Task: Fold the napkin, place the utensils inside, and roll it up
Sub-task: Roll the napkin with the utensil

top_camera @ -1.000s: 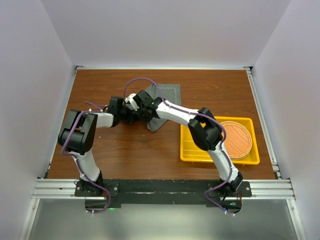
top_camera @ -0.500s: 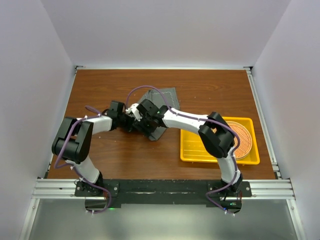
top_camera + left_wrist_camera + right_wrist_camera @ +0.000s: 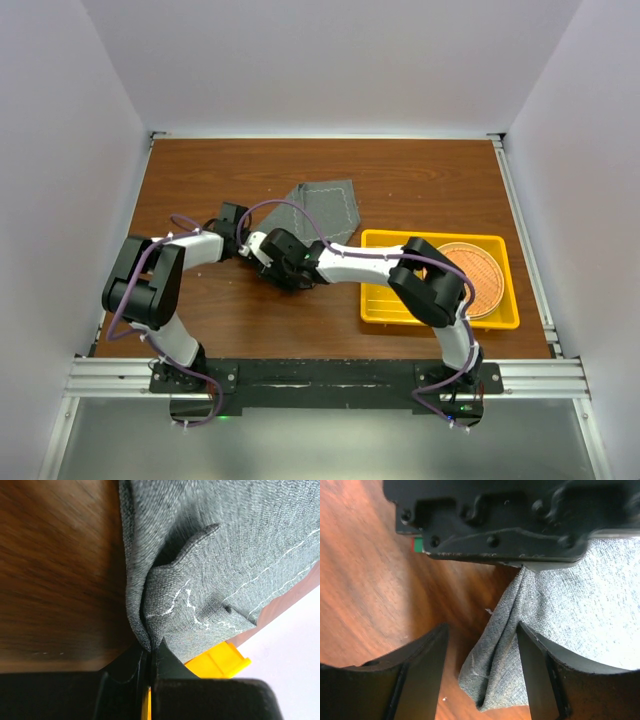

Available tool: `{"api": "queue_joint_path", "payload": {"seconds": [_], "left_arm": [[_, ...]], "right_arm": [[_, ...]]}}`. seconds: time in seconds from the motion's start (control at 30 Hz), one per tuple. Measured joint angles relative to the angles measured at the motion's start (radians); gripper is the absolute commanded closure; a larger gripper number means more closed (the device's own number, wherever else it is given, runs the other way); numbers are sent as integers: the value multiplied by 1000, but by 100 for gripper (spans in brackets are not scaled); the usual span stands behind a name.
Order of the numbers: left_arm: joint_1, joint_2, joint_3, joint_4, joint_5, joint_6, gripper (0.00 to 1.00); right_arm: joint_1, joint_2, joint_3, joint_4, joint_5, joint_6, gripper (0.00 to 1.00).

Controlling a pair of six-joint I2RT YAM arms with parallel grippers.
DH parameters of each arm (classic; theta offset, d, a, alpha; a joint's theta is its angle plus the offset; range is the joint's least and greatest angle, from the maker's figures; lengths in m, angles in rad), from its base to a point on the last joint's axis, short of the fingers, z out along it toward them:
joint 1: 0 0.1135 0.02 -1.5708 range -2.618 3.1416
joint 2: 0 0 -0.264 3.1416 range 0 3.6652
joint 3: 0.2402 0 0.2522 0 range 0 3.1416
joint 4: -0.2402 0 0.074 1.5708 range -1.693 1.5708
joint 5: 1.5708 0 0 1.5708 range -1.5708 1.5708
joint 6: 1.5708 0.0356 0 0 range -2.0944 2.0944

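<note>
L pincer (image 3: 150,651) clamped tight on bunched napkin (image 3: 235,550) edge, mid-tabletop (image 3: 430,190), nearer left edge. R pincer (image 3: 481,630) spread wide, cloth fold between its fingers.

Right end effector drawn back but still at the napkin
The right end effector (image 3: 272,262) has moved toward the table's (image 3: 250,322) near edge, so more grey cloth now lies uncovered behind it.
</note>
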Motion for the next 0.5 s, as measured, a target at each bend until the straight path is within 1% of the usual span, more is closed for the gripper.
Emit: {"api": "queue_joint_path", "payload": {"seconds": [0.13, 0.37, 0.4, 0.5], "left_arm": [[0, 0, 0, -8, 8, 0, 100], [1, 0, 0, -13, 15, 0, 100], [2, 0, 0, -14, 16, -1, 100], [8, 0, 0, -19, 26, 0, 100]], "right_arm": [[23, -1, -20, 48, 95, -17, 38], [24, 11, -19, 71, 211, -47, 39], [23, 18, -15, 75, 220, -50, 39], [23, 28, -7, 87, 242, -56, 46]]}}
